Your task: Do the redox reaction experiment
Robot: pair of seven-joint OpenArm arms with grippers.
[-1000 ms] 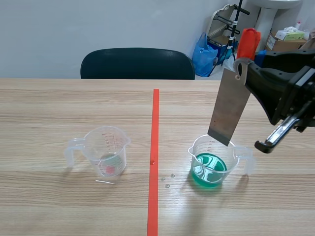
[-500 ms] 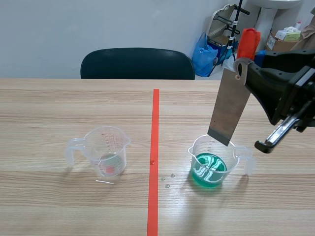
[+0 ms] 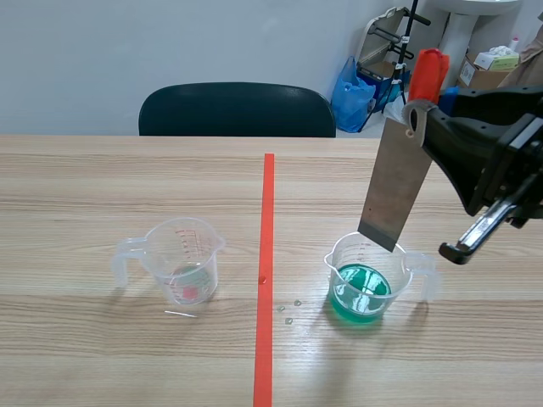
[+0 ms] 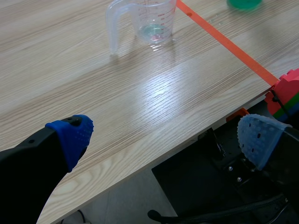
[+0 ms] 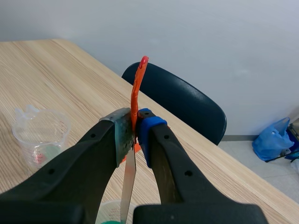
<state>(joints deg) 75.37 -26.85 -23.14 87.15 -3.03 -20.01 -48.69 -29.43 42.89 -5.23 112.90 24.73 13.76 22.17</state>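
Note:
My right gripper (image 3: 422, 114) (image 5: 135, 130) is shut on a metal scraper (image 3: 394, 182) with an orange-red handle (image 3: 427, 75), held upright and tilted. The blade's lower edge hangs just over the rim of a clear measuring cup with green liquid (image 3: 363, 284), right of the tape line. The blade (image 5: 127, 186) runs down between the fingers toward that cup (image 5: 111, 213). A second clear cup (image 3: 178, 261) (image 4: 148, 21) (image 5: 41, 135) with a little clear liquid stands left of the line. My left gripper (image 4: 163, 140) is open over the table's front edge, far from both cups.
A dark chair (image 3: 237, 110) stands behind the table. Bags and boxes (image 3: 492, 64) sit on the floor at the back right. A few droplets (image 3: 289, 312) lie on the table between the tape line (image 3: 266, 271) and the green cup.

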